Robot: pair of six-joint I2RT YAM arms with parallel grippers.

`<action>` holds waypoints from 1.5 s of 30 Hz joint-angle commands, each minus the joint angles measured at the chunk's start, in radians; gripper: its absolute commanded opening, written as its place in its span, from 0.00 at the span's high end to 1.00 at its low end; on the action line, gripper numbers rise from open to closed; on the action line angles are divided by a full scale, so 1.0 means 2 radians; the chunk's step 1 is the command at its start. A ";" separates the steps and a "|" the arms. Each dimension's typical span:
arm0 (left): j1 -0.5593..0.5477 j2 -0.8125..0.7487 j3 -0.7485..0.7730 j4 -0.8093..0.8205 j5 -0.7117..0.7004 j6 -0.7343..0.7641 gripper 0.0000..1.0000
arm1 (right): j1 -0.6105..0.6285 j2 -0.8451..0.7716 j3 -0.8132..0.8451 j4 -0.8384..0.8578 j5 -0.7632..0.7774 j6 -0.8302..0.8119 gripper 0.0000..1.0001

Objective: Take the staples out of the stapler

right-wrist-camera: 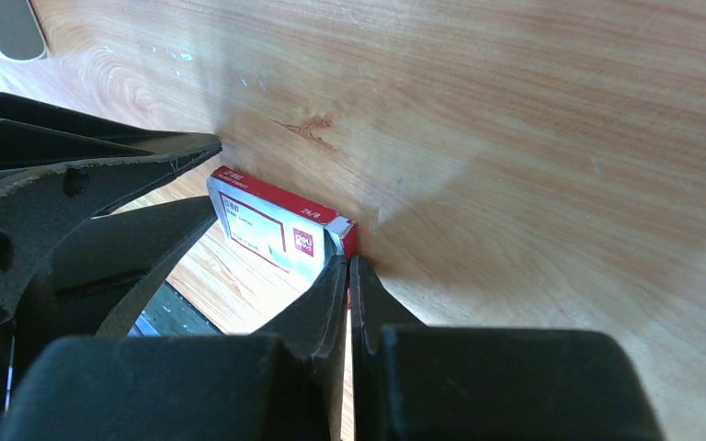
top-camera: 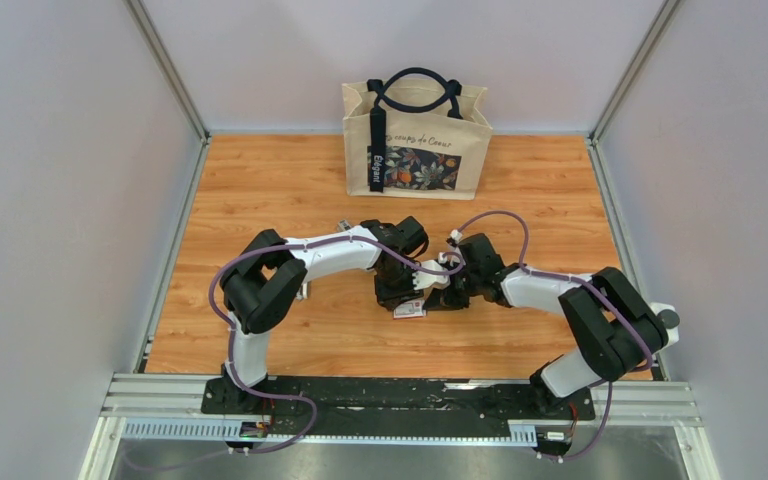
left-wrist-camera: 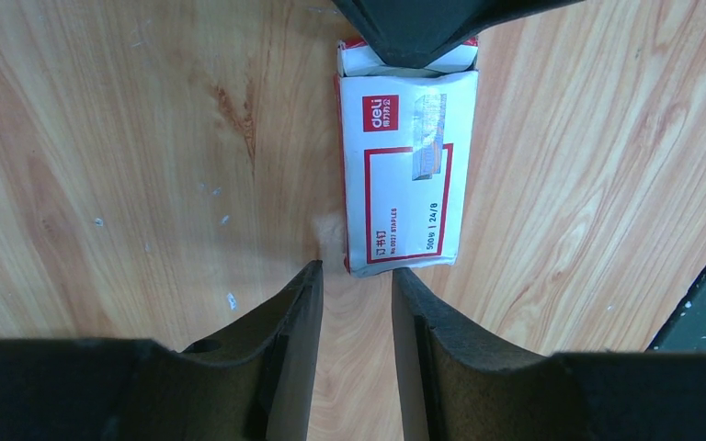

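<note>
Staples are in view only as a small red-and-white staple box (left-wrist-camera: 404, 175) lying flat on the wooden surface (left-wrist-camera: 101, 138), between the two arms in the middle of the overhead view. I cannot pick out the stapler itself in any view; a grey rounded object (right-wrist-camera: 5, 28) at the edge of the right wrist view is too cropped to name.

The left hand (left-wrist-camera: 357, 274) is released, its fingers spread with nothing between them, and it sits just short of the box's closed end. The right hand (right-wrist-camera: 349, 266) has its fingers pressed together at the opposite end, where a flap stands open. Whether any card is caught between them I cannot tell.

The box looks like thin printed card, so it is probably light, easy to crush, and a little slick on its glossy face. Strips of staples inside would likely snap apart if bent. The safest hold appears to be across the two long side walls, near the middle and with gentle pressure, away from the loose flap.
</note>
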State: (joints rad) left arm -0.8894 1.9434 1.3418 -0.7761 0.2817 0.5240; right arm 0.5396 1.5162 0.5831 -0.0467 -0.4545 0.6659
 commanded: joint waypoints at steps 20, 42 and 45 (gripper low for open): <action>-0.006 0.016 0.012 0.015 0.015 -0.006 0.59 | 0.013 0.008 -0.017 0.077 -0.040 0.041 0.77; -0.006 0.009 0.000 0.008 0.002 0.003 0.60 | -0.012 -0.028 -0.028 -0.011 -0.009 0.008 0.45; -0.006 -0.001 0.002 -0.005 -0.006 0.014 0.61 | -0.013 -0.025 -0.028 -0.013 -0.011 0.011 0.45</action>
State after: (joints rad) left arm -0.8936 1.9381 1.3476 -0.7589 0.3191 0.5339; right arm 0.5091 1.4696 0.5365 -0.0109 -0.5068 0.7509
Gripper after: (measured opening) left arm 0.396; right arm 0.543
